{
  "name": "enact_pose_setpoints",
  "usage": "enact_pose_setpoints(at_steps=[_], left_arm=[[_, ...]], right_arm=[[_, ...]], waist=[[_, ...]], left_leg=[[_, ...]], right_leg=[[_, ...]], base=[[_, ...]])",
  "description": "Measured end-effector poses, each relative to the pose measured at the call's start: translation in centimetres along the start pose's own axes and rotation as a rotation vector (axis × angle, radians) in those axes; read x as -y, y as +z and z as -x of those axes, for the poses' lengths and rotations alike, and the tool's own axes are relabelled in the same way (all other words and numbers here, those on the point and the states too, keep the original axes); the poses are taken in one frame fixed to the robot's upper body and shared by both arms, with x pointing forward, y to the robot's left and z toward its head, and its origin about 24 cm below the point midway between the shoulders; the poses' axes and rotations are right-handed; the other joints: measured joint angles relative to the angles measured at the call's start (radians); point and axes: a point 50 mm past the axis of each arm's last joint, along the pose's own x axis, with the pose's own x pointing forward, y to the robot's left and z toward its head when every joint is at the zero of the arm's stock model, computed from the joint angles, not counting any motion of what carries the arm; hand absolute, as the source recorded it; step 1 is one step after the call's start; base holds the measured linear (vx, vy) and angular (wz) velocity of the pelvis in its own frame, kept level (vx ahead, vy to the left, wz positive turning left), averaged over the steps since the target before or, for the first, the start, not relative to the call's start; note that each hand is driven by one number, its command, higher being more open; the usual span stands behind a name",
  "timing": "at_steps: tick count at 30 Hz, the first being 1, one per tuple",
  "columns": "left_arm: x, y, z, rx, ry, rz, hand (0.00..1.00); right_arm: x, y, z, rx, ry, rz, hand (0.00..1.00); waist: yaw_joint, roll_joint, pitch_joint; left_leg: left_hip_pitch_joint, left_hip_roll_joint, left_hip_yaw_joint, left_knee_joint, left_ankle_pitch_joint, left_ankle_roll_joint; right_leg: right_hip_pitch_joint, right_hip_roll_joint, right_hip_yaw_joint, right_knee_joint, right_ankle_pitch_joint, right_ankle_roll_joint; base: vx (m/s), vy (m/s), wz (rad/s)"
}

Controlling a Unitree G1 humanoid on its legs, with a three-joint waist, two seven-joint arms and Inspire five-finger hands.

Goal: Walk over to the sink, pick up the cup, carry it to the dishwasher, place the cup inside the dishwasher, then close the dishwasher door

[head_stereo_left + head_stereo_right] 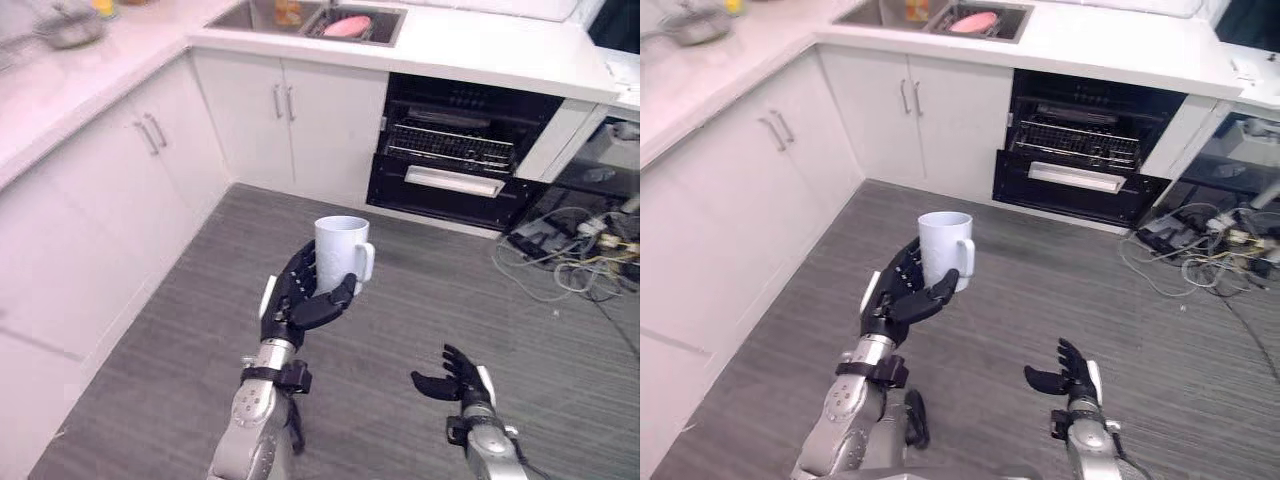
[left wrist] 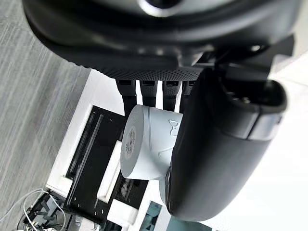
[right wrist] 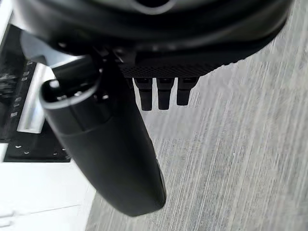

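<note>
Head views: the left robot hand, at frame centre, grasps the white cup upright, fingers curled round its body and handle pointing frame right. The right robot hand, lower right, is released and holds nothing above the grey floor. The dishwasher stands open at upper right under the white surface, with the sink at top centre. Left wrist view: thumb and fingers clasp the cup. Right wrist view: fingers straight over the floor.
</note>
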Motion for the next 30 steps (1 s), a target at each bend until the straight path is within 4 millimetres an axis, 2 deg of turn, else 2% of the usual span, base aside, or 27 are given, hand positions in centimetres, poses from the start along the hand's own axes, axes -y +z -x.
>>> enact_pose_setpoints(at_steps=[1,3,4,5,6,7,8,9,10,11,12,13,14,15,16,17,18,19,21,22,24,25,26,27,28,29,30], left_arm=[[-0.2,-0.1,0.1,-0.009,0.001,-0.013,0.30],[-0.7,-0.1,0.2,-0.020,-0.006,-0.046,0.30],[-0.9,-0.1,0.2,-0.028,-0.004,-0.062,0.30],[-0.9,-0.3,0.3,-0.034,0.006,-0.075,0.30],[-0.8,-0.2,0.3,-0.031,0.006,-0.073,0.30],[-0.6,-0.1,0.1,-0.021,-0.006,-0.073,0.30],[-0.4,0.0,-0.1,-0.011,-0.018,-0.073,0.30],[-0.2,0.1,-0.2,-0.007,-0.026,-0.073,0.30],[0.2,0.2,-0.5,-0.001,-0.045,-0.073,0.30],[0.5,0.2,-0.5,-0.001,-0.059,-0.069,0.30],[0.7,0.1,-0.5,-0.005,-0.064,-0.069,0.30],[0.7,-0.6,-0.4,-0.032,-0.066,-0.070,0.30],[1.0,-1.0,-0.4,-0.048,-0.063,-0.060,0.30],[1.3,-1.1,-0.5,-0.050,-0.075,-0.070,0.30],[1.6,-1.5,-0.9,-0.066,-0.085,-0.071,0.30],[1.7,-1.8,-0.9,-0.080,-0.082,-0.068,0.30],[1.8,-2.1,-0.7,-0.095,-0.071,-0.054,0.30],[2.0,-2.0,-0.5,-0.089,-0.068,-0.041,0.30],[2.1,-1.7,-0.3,-0.071,-0.067,-0.034,0.30],[2.3,-1.6,-0.3,-0.063,-0.075,-0.033,0.30],[2.4,-1.6,-0.2,-0.055,-0.077,-0.031,0.30],[2.2,-1.6,-0.2,-0.059,-0.070,-0.033,0.30],[2.1,-1.8,-0.1,-0.065,-0.065,-0.034,0.30],[2.1,-1.8,0.0,-0.069,-0.062,-0.033,0.30],[2.0,-2.1,0.3,-0.083,-0.054,-0.033,0.30],[1.6,-2.3,0.5,-0.091,-0.049,-0.049,0.30],[1.3,-2.2,0.4,-0.091,-0.040,-0.071,0.30]], right_arm=[[-0.4,-0.3,0.1,-0.012,0.009,-0.005,0.90],[-1.0,-0.4,0.1,-0.021,0.021,-0.017,0.90],[-1.3,-0.5,0.1,-0.026,0.028,-0.015,0.90],[-1.6,-0.6,0.1,-0.031,0.041,-0.008,0.90],[-1.7,-0.5,0.1,-0.028,0.047,-0.005,0.90],[-1.9,-0.2,0.0,-0.017,0.055,-0.005,0.90],[-2.1,0.2,-0.2,-0.003,0.064,-0.002,0.90],[-2.2,0.4,-0.2,0.006,0.065,-0.003,0.90],[-2.2,0.8,-0.2,0.021,0.064,-0.005,0.90],[-2.0,1.0,-0.2,0.032,0.061,-0.005,0.90],[-1.9,0.9,-0.1,0.034,0.058,-0.002,0.90],[-1.1,0.4,0.1,0.022,0.044,0.022,0.90],[-0.7,0.4,0.0,0.018,0.038,0.039,0.90],[-0.5,1.0,0.0,0.043,0.033,0.038,0.90],[-0.3,1.1,0.3,0.054,0.026,0.031,0.90],[-0.2,0.9,0.6,0.055,0.024,0.026,0.90],[-0.1,1.1,1.5,0.083,0.020,0.014,0.90],[0.1,1.7,2.2,0.125,0.009,0.001,0.90],[0.1,2.9,2.6,0.183,-0.004,-0.020,0.90],[0.2,3.9,2.5,0.230,-0.017,-0.028,0.90],[0.1,5.2,2.0,0.275,-0.018,-0.034,0.90],[-0.1,6.1,1.7,0.302,-0.015,-0.042,0.90],[-0.2,6.6,1.5,0.317,-0.012,-0.045,0.90],[-0.2,6.8,1.4,0.322,-0.012,-0.046,0.90],[-0.3,6.7,1.5,0.321,-0.010,-0.045,0.90],[-0.7,6.5,1.4,0.306,-0.003,-0.059,0.90],[-1.0,6.4,1.7,0.306,0.003,-0.067,0.90]], waist=[[0.004,-0.028,-0.009],[-0.013,-0.058,-0.011],[-0.021,-0.061,-0.011],[-0.021,-0.049,-0.012],[-0.021,-0.040,-0.013],[-0.025,-0.021,-0.015],[-0.042,-0.005,-0.014],[-0.055,0.003,-0.012],[-0.075,0.008,-0.009],[-0.085,0.002,-0.010],[-0.089,-0.004,-0.012],[-0.101,0.012,-0.024],[-0.093,0.046,-0.032],[-0.097,0.049,-0.034],[-0.100,0.051,-0.034],[-0.101,0.052,-0.033],[-0.093,0.051,-0.028],[-0.074,0.049,-0.025],[-0.063,0.048,-0.025],[-0.050,0.044,-0.034],[-0.033,0.042,-0.035],[-0.027,0.041,-0.034],[-0.022,0.040,-0.034],[-0.019,0.042,-0.035],[-0.016,0.062,-0.045],[-0.019,0.036,-0.045],[-0.035,0.017,-0.053]], left_leg=[[0.031,-0.028,0.020,0.006,-0.050,0.006],[0.093,-0.075,0.022,-0.013,-0.093,0.017],[0.145,-0.090,0.020,-0.038,-0.111,0.020],[0.255,-0.109,0.020,-0.134,-0.114,0.018],[0.296,-0.111,0.020,-0.177,-0.111,0.014],[0.369,-0.109,0.017,-0.248,-0.107,0.008],[0.426,-0.103,0.009,-0.301,-0.105,0.005],[0.448,-0.099,0.004,-0.318,-0.105,0.004],[0.483,-0.096,-0.005,-0.341,-0.107,0.001],[0.527,-0.100,-0.008,-0.353,-0.125,-0.033],[0.553,-0.105,-0.010,-0.353,-0.141,-0.058],[0.606,-0.100,-0.031,-0.350,-0.169,-0.101],[0.610,-0.074,-0.037,-0.340,-0.168,-0.100],[0.582,-0.062,-0.058,-0.269,-0.145,-0.110],[0.548,-0.035,-0.064,-0.131,-0.103,-0.137],[0.531,-0.012,-0.058,-0.042,-0.065,-0.150],[0.487,0.054,-0.034,0.165,0.057,-0.163],[0.430,0.136,0.009,0.367,0.046,-0.155],[0.339,0.204,0.043,0.518,-0.005,-0.133],[0.253,0.217,0.072,0.502,-0.064,-0.100],[0.190,0.177,0.066,0.340,-0.115,-0.084],[0.155,0.119,0.009,0.158,-0.125,-0.092],[0.140,0.057,-0.082,-0.031,-0.101,-0.113],[0.139,0.031,-0.125,-0.124,-0.073,-0.121],[0.185,0.015,-0.169,-0.254,0.149,-0.125],[0.197,0.000,-0.142,-0.230,0.128,-0.100],[0.191,-0.013,-0.134,-0.188,0.082,-0.084]], right_leg=[[-0.096,-0.038,0.021,0.217,0.027,0.048],[-0.203,-0.070,0.032,0.496,0.105,0.180],[-0.266,-0.064,0.027,0.630,0.093,0.164],[-0.349,-0.049,-0.020,0.699,0.048,0.085],[-0.381,-0.037,-0.044,0.687,0.029,0.053],[-0.453,-0.002,-0.080,0.626,-0.006,-0.008],[-0.523,0.045,-0.087,0.521,-0.029,-0.047],[-0.554,0.069,-0.082,0.441,-0.027,-0.049],[-0.605,0.101,-0.069,0.271,0.012,-0.052],[-0.629,0.127,-0.062,0.085,0.120,-0.064],[-0.629,0.136,-0.054,0.002,0.220,-0.082],[-0.609,0.148,-0.041,0.013,0.370,-0.121],[-0.612,0.170,-0.053,0.036,0.363,-0.127],[-0.609,0.161,-0.057,0.084,0.288,-0.135],[-0.571,0.153,-0.083,0.106,0.236,-0.142],[-0.534,0.154,-0.095,0.103,0.218,-0.146],[-0.434,0.163,-0.107,0.072,0.183,-0.152],[-0.352,0.182,-0.107,0.035,0.151,-0.158],[-0.275,0.196,-0.100,0.006,0.112,-0.174],[-0.227,0.189,-0.082,-0.026,0.098,-0.165],[-0.208,0.173,-0.034,-0.044,0.090,-0.151],[-0.201,0.155,0.008,-0.043,0.077,-0.130],[-0.199,0.138,0.061,-0.035,0.059,-0.106],[-0.198,0.133,0.086,-0.026,0.048,-0.093],[-0.190,0.137,0.149,0.011,0.008,-0.041],[-0.176,0.117,0.173,0.011,-0.008,-0.031],[-0.170,0.098,0.204,-0.002,-0.009,-0.028]], base=[[0.63,0.302,-0.11],[0.50,0.158,0.15],[0.72,0.084,0.20],[0.72,0.056,0.08],[0.72,0.033,-0.03],[0.60,0.003,0.04],[0.60,-0.011,0.12],[0.60,-0.046,0.34],[0.59,-0.091,0.47],[0.60,-0.107,0.45],[0.65,-0.141,0.48],[0.56,-0.128,0.18],[0.80,-0.196,0.22],[0.62,-0.169,0.23],[0.69,-0.205,0.45],[0.53,-0.177,0.47],[0.58,-0.190,0.21],[0.45,-0.136,0.06],[0.33,-0.053,-0.11],[0.32,0.004,-0.25],[0.32,0.091,-0.65],[0.43,0.238,-1.09],[0.45,0.280,-1.07],[0.41,0.285,-1.36],[0.34,0.247,-1.08],[0.42,0.299,-0.94],[0.33,0.238,-0.40]])
